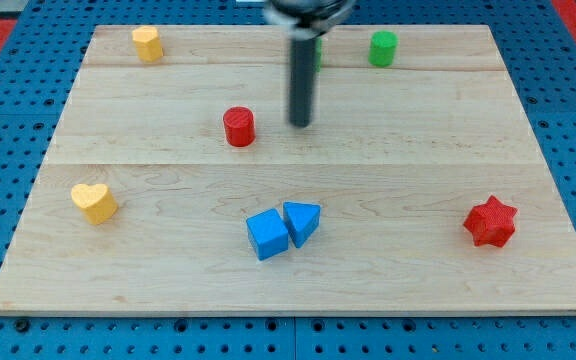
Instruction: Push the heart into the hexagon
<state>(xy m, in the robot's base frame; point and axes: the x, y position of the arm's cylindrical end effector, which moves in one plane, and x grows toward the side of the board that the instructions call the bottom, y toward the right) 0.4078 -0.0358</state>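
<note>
A yellow heart (94,201) lies near the view's left edge of the wooden board (168,290). A yellow hexagon (147,43) stands at the view's top left corner of the board. My tip (300,124) is near the board's upper middle, just right of a red cylinder (238,127). The tip is far from the heart, up and to the right of it, and touches no block.
A blue cube (267,235) and a blue triangular block (302,221) touch each other at the lower middle. A red star (491,222) lies at the right. A green cylinder (383,48) stands at the top; another green block (317,52) is partly hidden behind the rod.
</note>
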